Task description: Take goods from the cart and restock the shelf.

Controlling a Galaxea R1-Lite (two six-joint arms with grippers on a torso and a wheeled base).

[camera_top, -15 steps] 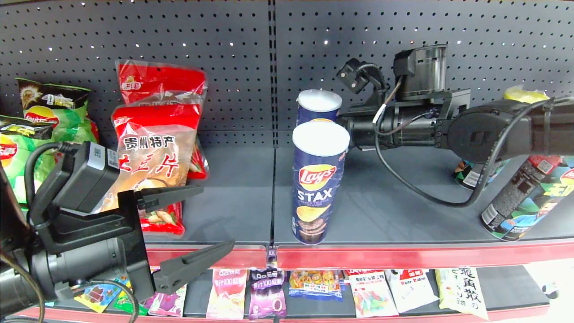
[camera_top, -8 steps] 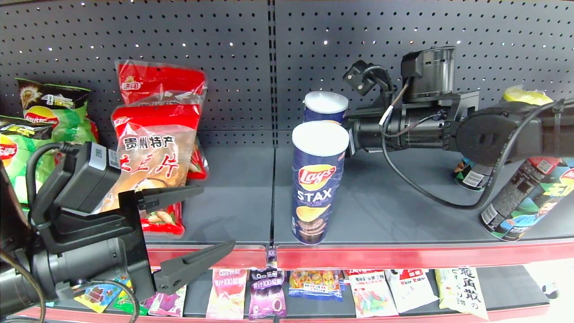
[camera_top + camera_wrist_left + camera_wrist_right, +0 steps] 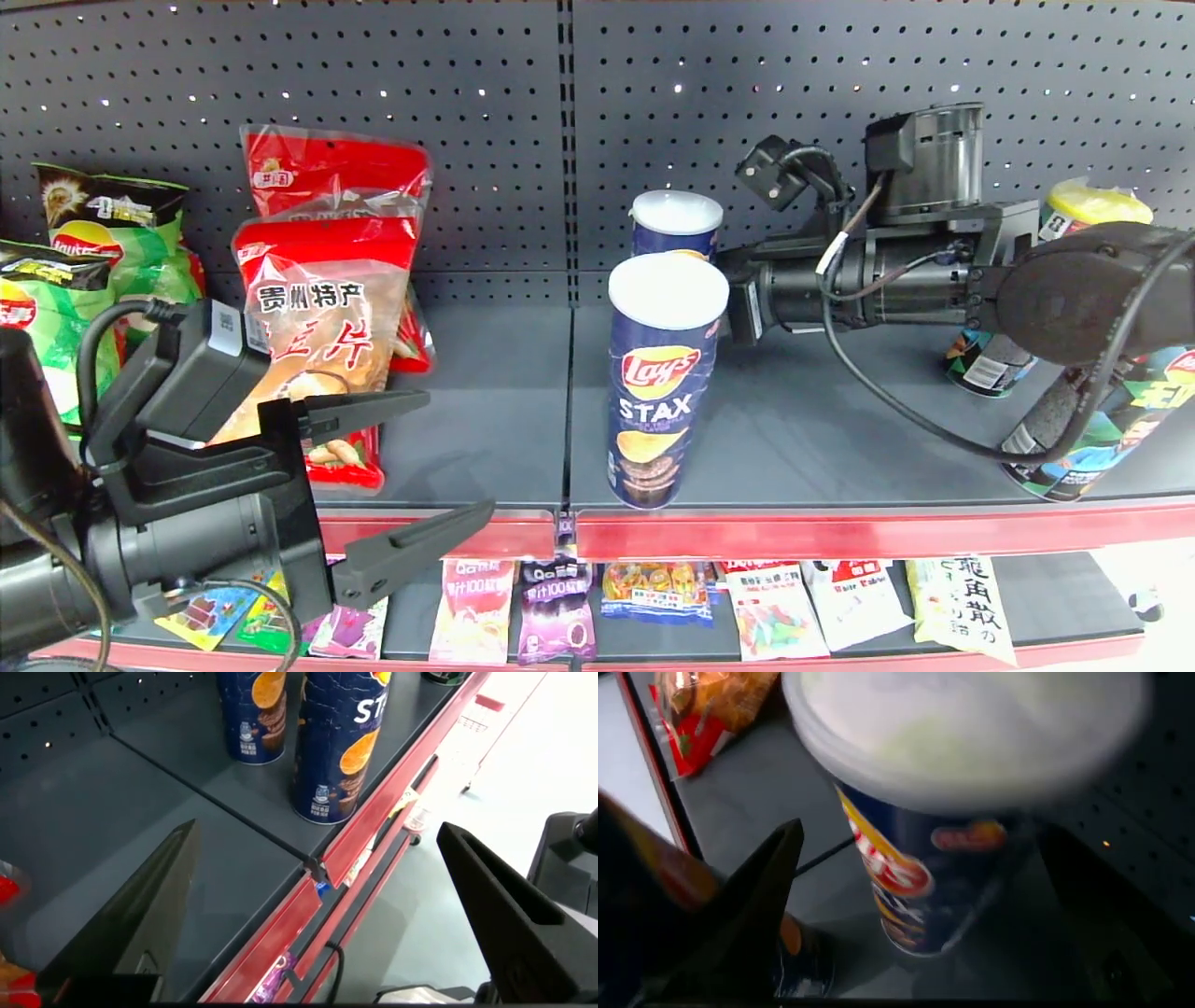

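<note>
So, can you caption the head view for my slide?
Right gripper at the rear blue cylindrical chip can on the grey shelf; left gripper open nearby.

Head camera faces the shelf (image 3: 794,448); wrist cameras share the rear can (image 3: 676,224).

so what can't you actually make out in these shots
- Head view: rear can below its lid, hidden by the front can.
- Head view: right gripper, its tips behind those two cans.
- Right wrist view: the rear can's lid and print, blurred, so whether the gripper touches it is unclear.
- Head view: colourful can at the right edge, cut off by the edge and crossed by the right arm.
</note>
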